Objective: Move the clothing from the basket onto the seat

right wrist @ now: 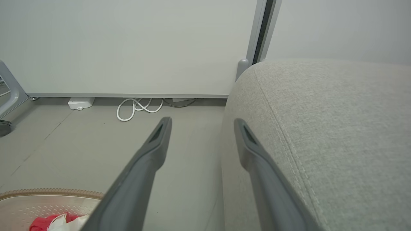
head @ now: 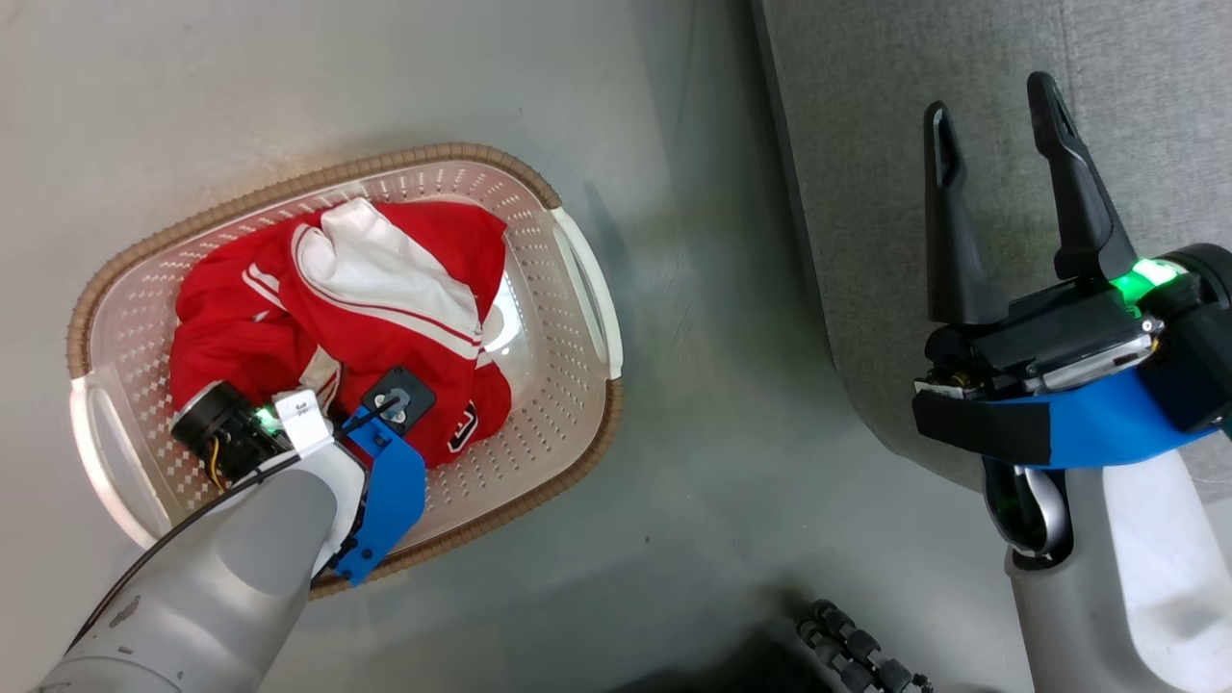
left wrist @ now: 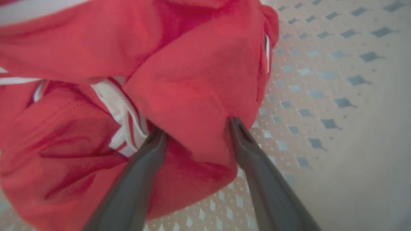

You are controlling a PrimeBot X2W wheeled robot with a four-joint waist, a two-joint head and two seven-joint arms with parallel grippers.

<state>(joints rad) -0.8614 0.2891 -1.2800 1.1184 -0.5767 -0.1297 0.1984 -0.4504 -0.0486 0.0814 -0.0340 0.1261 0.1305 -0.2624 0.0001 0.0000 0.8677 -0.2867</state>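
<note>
Open floor (head: 712, 433) is separating basket (head: 433, 152) rim from seat (head: 847, 144) edge. Red clothing (head: 443, 231) is lying crumpled; left gripper (left wrist: 196, 125) is straddling a fold, jaws apart; right gripper (head: 991, 101) is hovering spread.

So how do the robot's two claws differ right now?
The left gripper reaches down into the basket; the right gripper hangs in the air by the seat. The left gripper has a fold of the clothing between its fingers; the right gripper has nothing there. Both are open, with long dark fingers.
</note>
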